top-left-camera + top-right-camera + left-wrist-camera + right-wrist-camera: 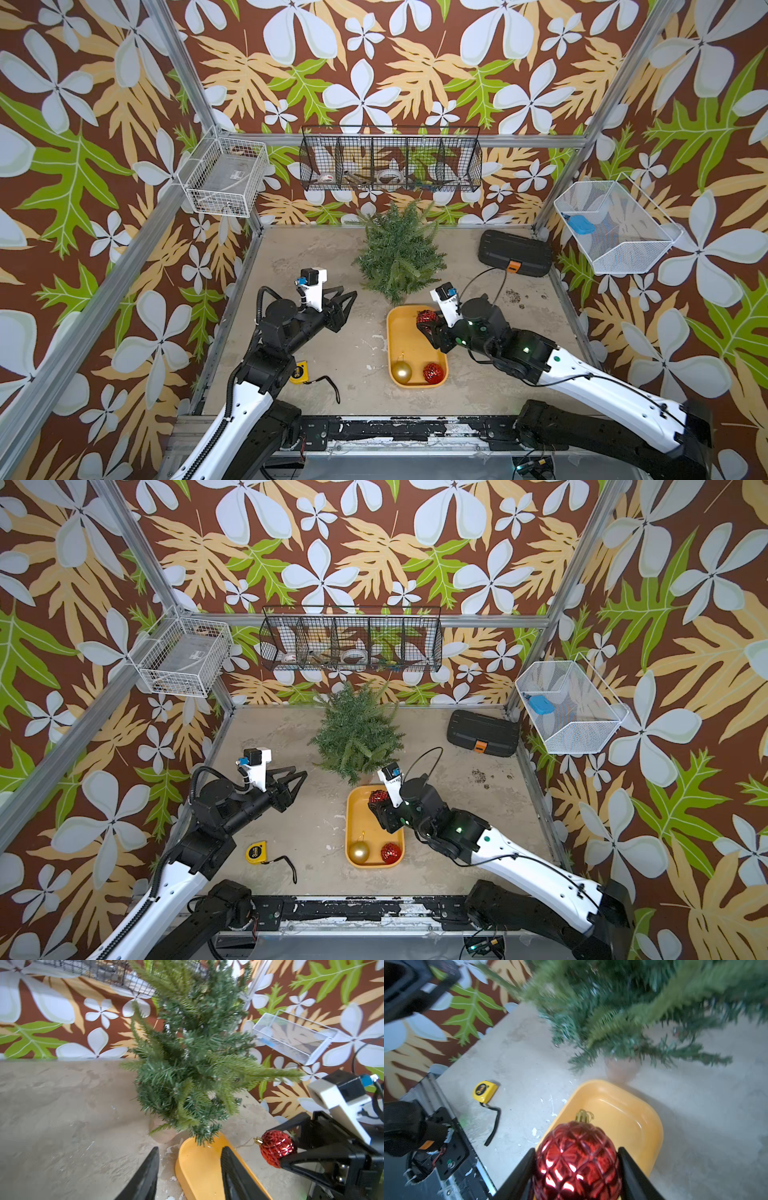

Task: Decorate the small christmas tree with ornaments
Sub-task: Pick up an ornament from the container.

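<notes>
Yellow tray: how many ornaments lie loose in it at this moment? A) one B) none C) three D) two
D: a gold ornament and a red ornament rest in the yellow tray, while the second red ornament is clamped in the right gripper.

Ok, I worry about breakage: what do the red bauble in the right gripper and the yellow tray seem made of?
The red bauble: hard plastic or thin glass, I cannot tell which; glossy metallic finish, sharp highlights on its diamond facets. The yellow tray: probably moulded plastic, smooth and slightly glossy, with rounded rim and soft reflections.
</notes>
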Motion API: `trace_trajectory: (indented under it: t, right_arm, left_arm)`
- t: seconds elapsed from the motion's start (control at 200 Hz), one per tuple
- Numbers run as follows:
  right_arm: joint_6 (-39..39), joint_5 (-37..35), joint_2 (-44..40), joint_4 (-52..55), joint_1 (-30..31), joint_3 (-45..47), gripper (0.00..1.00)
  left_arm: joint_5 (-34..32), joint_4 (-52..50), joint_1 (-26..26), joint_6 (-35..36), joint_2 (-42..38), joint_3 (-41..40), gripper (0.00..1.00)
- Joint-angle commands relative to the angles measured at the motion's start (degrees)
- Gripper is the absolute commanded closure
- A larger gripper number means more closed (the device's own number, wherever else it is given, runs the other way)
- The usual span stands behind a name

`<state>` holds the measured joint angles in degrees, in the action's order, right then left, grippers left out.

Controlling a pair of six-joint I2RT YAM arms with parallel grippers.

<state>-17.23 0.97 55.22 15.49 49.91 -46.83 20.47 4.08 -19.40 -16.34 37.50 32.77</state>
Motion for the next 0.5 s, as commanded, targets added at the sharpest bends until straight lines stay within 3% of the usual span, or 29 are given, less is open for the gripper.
trace_trajectory:
  t: [0.0,0.245,0.495]
  right_arm:
    - [11.4,4.3,-3.4,-0.1,0.1,-1.3,0.48]
    - [26.6,12.6,-7.0,0.1,0.1,-5.7,0.49]
    - [37.6,10.3,-6.1,0.7,0.1,-11.2,0.47]
  left_arm:
    - [6.7,7.6,0.0,1.5,-1.7,-0.5,0.51]
    - [12.3,14.4,-0.3,4.5,-0.4,1.7,0.54]
    - [20.8,22.8,-4.6,14.7,3.3,3.0,0.53]
